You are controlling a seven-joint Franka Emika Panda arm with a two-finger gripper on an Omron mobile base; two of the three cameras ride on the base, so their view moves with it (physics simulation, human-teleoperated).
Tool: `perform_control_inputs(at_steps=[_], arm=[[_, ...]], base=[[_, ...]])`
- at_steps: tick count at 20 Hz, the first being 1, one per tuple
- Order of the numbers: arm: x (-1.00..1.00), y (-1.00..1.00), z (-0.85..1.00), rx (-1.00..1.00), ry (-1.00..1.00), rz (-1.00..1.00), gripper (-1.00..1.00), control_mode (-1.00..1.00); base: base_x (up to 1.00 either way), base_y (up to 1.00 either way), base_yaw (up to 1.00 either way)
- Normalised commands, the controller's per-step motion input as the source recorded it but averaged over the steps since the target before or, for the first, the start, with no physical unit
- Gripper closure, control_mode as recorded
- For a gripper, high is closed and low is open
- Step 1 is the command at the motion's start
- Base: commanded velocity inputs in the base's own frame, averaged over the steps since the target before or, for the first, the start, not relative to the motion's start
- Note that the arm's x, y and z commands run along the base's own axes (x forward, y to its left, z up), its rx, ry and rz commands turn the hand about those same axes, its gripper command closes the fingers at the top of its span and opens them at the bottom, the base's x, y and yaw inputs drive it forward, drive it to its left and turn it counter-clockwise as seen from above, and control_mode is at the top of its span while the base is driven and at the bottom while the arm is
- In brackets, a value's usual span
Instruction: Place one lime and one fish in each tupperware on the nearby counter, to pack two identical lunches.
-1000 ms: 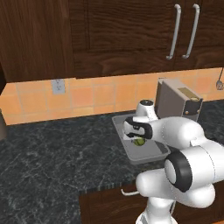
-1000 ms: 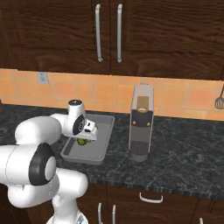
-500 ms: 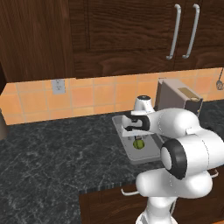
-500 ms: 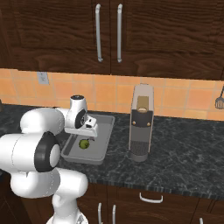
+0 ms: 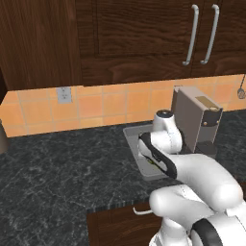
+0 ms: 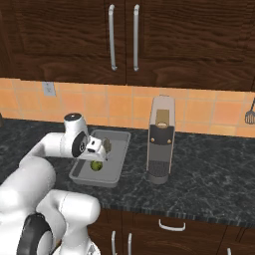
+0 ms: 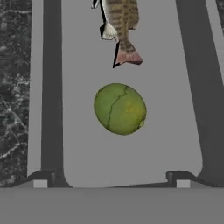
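Observation:
One light-grey tupperware (image 6: 115, 172) sits on the dark counter (image 6: 209, 179) against the tiled wall. Inside it lies a yellow-green lime (image 7: 119, 108), also visible as the lime (image 6: 96, 165) in the right base view. A brownish striped fish (image 7: 120, 27) lies just beyond the lime in the same tupperware (image 7: 51, 87), its tail pointing at the fruit. My gripper (image 6: 98, 149) hovers a little above the lime, open, with nothing between its fingers. In the hand view the gripper (image 7: 111, 178) has its fingertips (image 7: 43, 178) set wide apart on either side of the lime. In the left base view my arm covers most of the tupperware (image 5: 130, 132).
A tall silver coffee machine (image 6: 160, 139) stands right beside the tupperware, seen as the machine (image 5: 197, 120) in the left base view. Dark wall cabinets (image 6: 124, 35) hang overhead. The counter (image 5: 57, 168) stretches away to the left. A wall socket (image 5: 63, 95) sits in the tiles.
The jaws have spread wider and the hand has shifted slightly. The lime now rests free on the tray floor, below the fingers.

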Motion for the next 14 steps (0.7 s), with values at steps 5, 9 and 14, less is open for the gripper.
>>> perform_control_inputs(at_steps=[5,9,14], arm=[[-1.00,0.16,0.40,-0.04,-0.30,0.00,-1.00,-1.00],[-1.00,0.00,0.34,0.00,-0.17,0.00,-1.00,-1.00],[-0.97,-0.16,0.26,0.00,-0.16,0.00,-1.00,-1.00]], base=[[0.00,0.00,0.00],[0.00,0.00,0.00],[0.00,0.00,0.00]])
